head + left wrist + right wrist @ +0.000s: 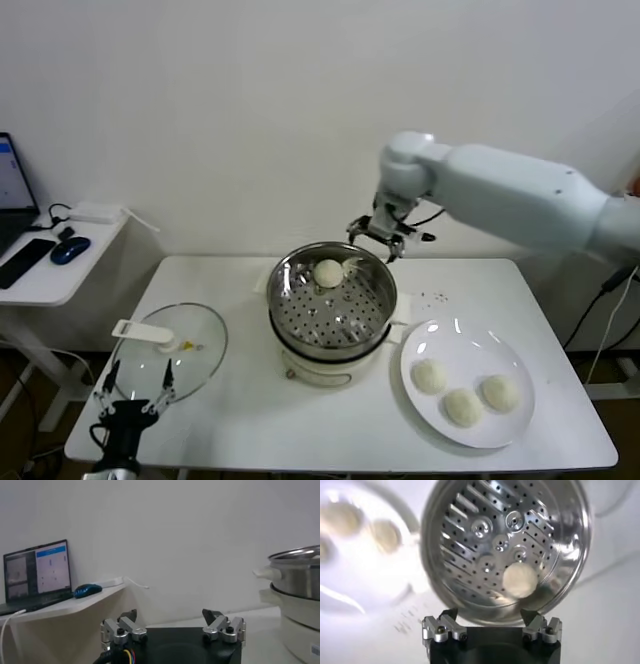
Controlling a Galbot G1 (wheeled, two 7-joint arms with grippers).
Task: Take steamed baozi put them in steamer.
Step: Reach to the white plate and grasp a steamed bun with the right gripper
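Note:
The steamer [332,345], a shiny steel pot with a perforated floor on a cream base, stands at the table's middle. One baozi [328,272] lies inside it at the far side; it also shows in the right wrist view [520,580]. Three more baozi [463,405] lie on a white plate [430,345] at the right front. My right gripper [377,237] hangs open and empty above the steamer's far right rim. My left gripper [135,392] is open and empty, parked well above the table at the front left by the table's edge.
A round glass lid with a white handle [172,345] lies on the table left of the steamer. A side desk [45,265] at the far left holds a laptop [36,572] and a blue mouse [70,250].

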